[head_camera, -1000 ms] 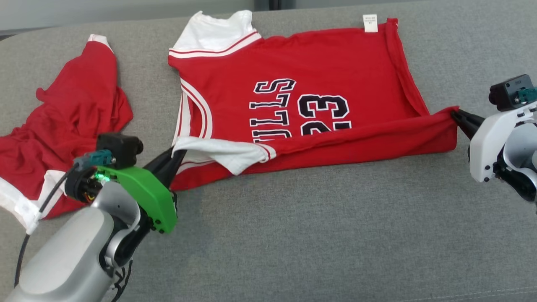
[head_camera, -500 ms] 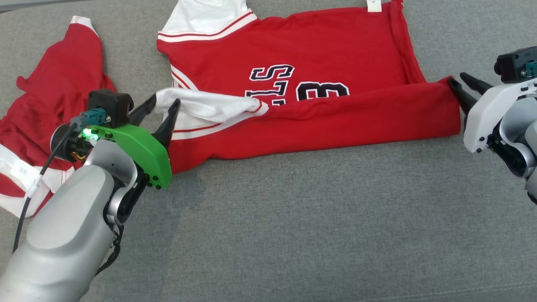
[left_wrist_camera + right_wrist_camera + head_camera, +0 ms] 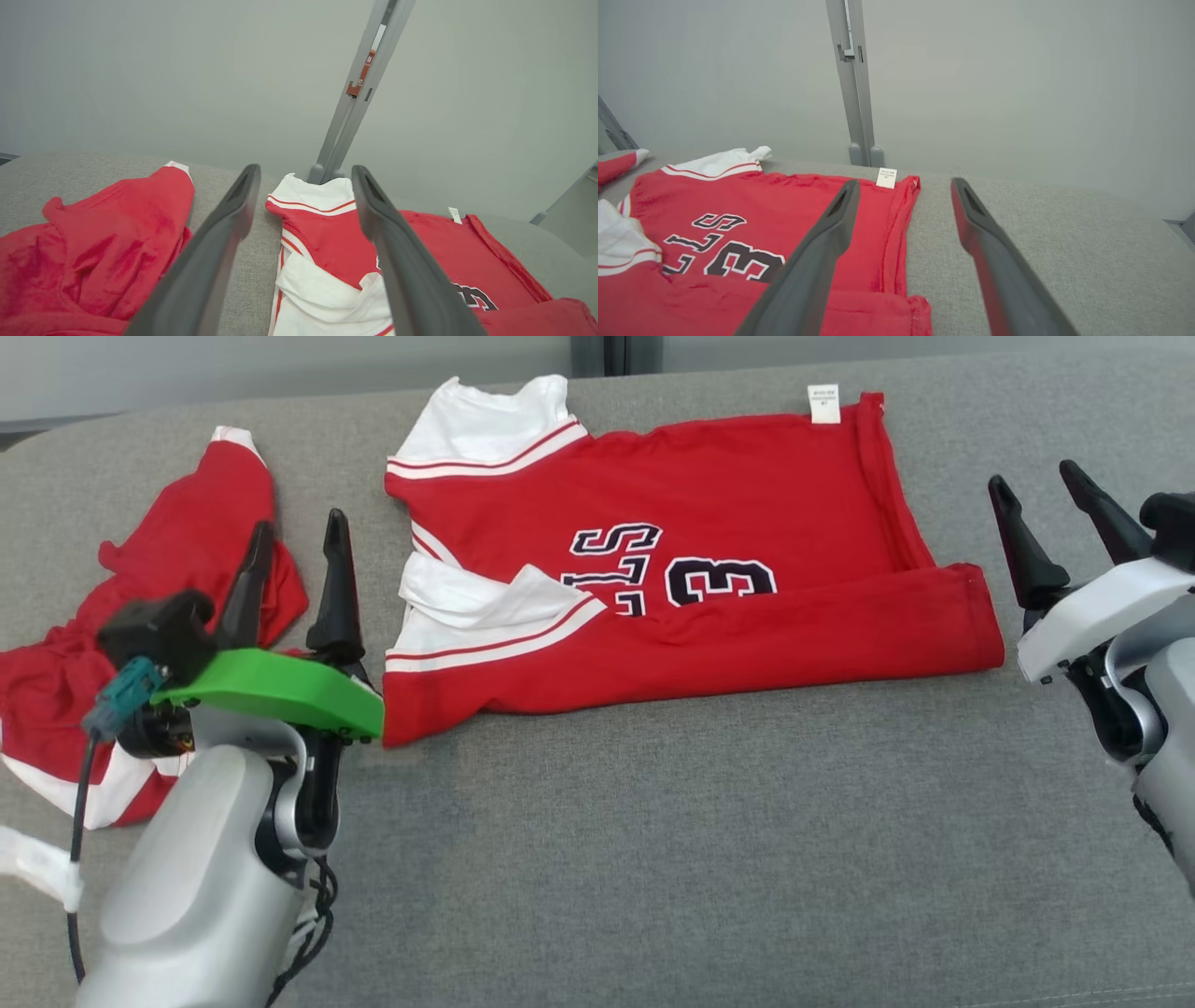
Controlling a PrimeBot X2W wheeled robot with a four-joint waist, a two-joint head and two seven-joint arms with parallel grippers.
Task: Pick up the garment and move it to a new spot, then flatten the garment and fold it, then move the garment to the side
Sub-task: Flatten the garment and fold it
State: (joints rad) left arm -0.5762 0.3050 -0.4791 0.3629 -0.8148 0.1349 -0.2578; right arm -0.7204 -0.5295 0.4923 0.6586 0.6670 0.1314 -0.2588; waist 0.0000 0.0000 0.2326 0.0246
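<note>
The red jersey (image 3: 672,569) lies spread on the grey padded surface (image 3: 653,859), its near edge folded up over the lettering. The left tool (image 3: 299,521) and right tool (image 3: 1032,473) stand with fingers apart, holding nothing, one off each end. The white sleeve (image 3: 467,607) sits bunched, so a careless regrasp could drag the fold open. The left tool could also snag the other red garment (image 3: 187,551) beside it.

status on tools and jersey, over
Left tool open, empty. Right tool open, empty. Jersey flat, near edge folded over. Second red garment lies by left tool.
</note>
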